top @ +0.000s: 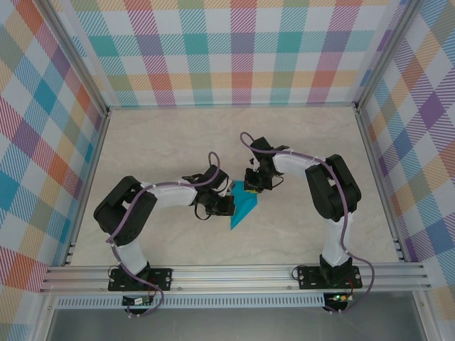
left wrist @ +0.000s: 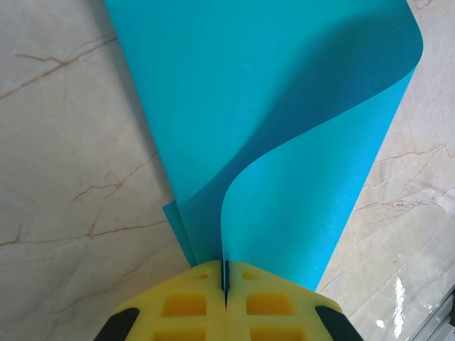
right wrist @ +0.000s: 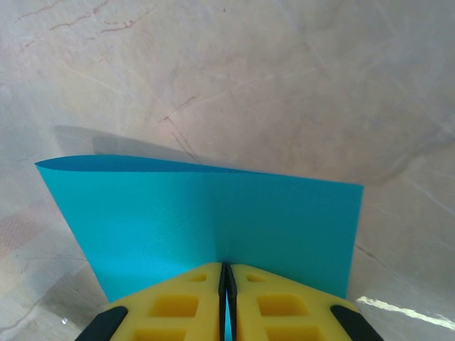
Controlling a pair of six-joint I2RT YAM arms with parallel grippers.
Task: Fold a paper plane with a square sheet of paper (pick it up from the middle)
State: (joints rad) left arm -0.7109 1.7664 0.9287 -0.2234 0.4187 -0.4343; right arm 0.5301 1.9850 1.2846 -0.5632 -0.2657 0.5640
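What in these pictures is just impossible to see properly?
- Top view: teal paper is small, creases unreadable; its upper end is covered by the left claw and right claw.
- Left wrist view: paper's far end cut off by the top edge; pinched edge hidden between yellow fingers.
- Right wrist view: whatever lies behind the raised paper.

left arm [top: 167,193], black w/ white sleeve, bent at elbow, reaches in twd centre; left gripper [left wrist: 225,273], yellow-padded two-finger, jaws pressed tight on thin teal paper sheet [left wrist: 249,106]. right arm [top: 316,177] bent inward too; right gripper [right wrist: 225,273] clamped on same sheet's edge, tips near the left's
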